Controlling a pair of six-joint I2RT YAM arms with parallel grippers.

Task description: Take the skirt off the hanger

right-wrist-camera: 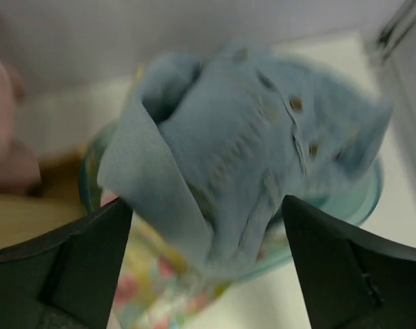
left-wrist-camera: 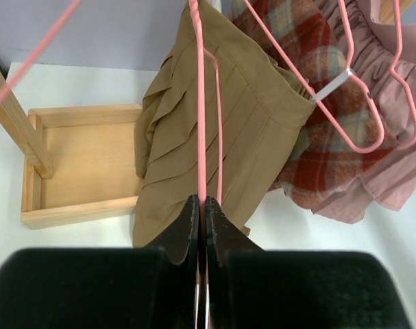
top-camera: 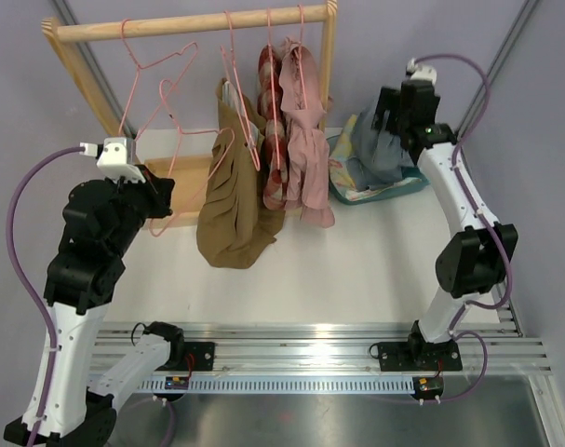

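Left wrist view: your left fingers (left-wrist-camera: 188, 232) are pressed together on the wire of a pink hanger (left-wrist-camera: 201, 103), pinching its lower end. The wire runs straight up from the fingertips across the front of the tan skirt (left-wrist-camera: 228, 130).

Tan skirt: it hangs from the wooden rack (top-camera: 194, 22), pleated and bunched, with its lower end down at the tabletop (top-camera: 356, 270). It sits between the shallow wooden tray (left-wrist-camera: 77, 209) on its left and a plaid skirt (left-wrist-camera: 317, 151) on its right. A pink skirt (left-wrist-camera: 393, 164) hangs just beyond the plaid one, on other pink hangers.

Right wrist view (blurred): your right fingers (right-wrist-camera: 77, 267) are spread wide, one on each side of a crumpled blue garment (right-wrist-camera: 242, 151). I cannot tell whether they touch the cloth. The garment sits over a teal basket (right-wrist-camera: 362, 199) at the right end of the rack, well apart from the tan skirt.
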